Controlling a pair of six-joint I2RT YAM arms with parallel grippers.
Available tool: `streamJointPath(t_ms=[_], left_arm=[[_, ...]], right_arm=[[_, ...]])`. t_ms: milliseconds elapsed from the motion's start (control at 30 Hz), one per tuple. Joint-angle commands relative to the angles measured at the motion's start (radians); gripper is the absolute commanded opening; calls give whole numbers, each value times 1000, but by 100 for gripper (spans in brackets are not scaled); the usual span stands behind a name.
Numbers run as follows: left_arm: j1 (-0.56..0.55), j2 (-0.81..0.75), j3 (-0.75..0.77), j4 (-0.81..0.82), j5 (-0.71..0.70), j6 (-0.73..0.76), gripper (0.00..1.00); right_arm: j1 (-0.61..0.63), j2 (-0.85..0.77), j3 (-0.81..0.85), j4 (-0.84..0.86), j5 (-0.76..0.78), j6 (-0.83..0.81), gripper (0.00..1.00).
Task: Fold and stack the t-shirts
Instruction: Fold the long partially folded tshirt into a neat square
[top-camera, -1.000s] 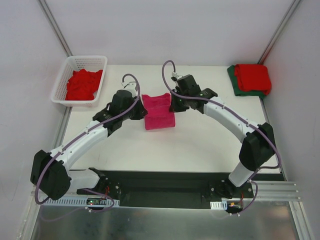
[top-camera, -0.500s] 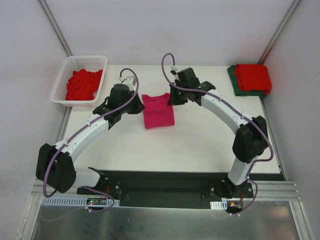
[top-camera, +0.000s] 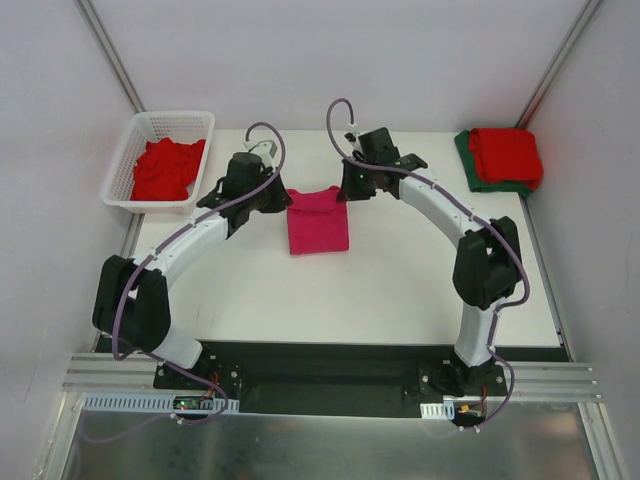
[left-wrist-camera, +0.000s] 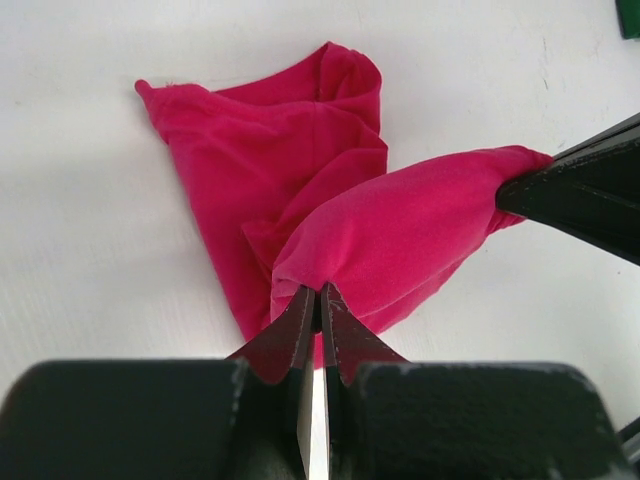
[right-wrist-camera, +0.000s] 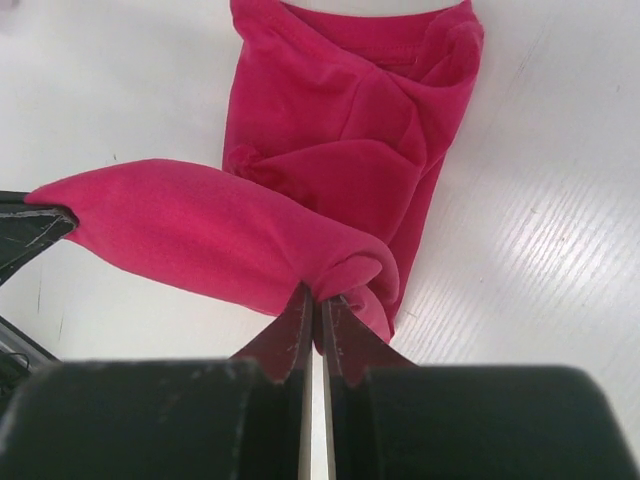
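A magenta-pink t-shirt (top-camera: 318, 222) lies partly folded on the white table, its near edge lifted. My left gripper (top-camera: 283, 203) is shut on the left corner of that edge, and my right gripper (top-camera: 345, 195) is shut on the right corner. In the left wrist view the pink cloth (left-wrist-camera: 400, 235) stretches from my pinched fingers (left-wrist-camera: 318, 300) across to the other gripper's black tip (left-wrist-camera: 575, 200). The right wrist view shows the same raised fold (right-wrist-camera: 200, 235) above the lower layers (right-wrist-camera: 350, 110). A red t-shirt (top-camera: 506, 154) lies folded on a dark green one (top-camera: 466, 155) at the back right.
A white lattice basket (top-camera: 140, 135) at the back left holds crumpled red shirts (top-camera: 166, 167). Grey walls with metal rails close in the table at the back and sides. Black base plates run along the near edge.
Both grippers have carried the pink shirt's edge toward the back of the table, drawing the fold flatter and longer. Both arms have stretched further out.
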Motion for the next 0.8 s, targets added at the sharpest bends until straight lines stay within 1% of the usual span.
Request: streamJointPath(t_ms=[0, 400, 767], left_arm=[[28, 46, 57, 71, 20, 36, 0], [91, 171, 106, 117, 55, 33, 0], [137, 292, 148, 150, 85, 29, 0]], right_arm=[[-34, 40, 68, 57, -36, -28, 1], [-88, 159, 165, 87, -94, -29, 1], [-120, 303, 231, 115, -157, -5, 1]])
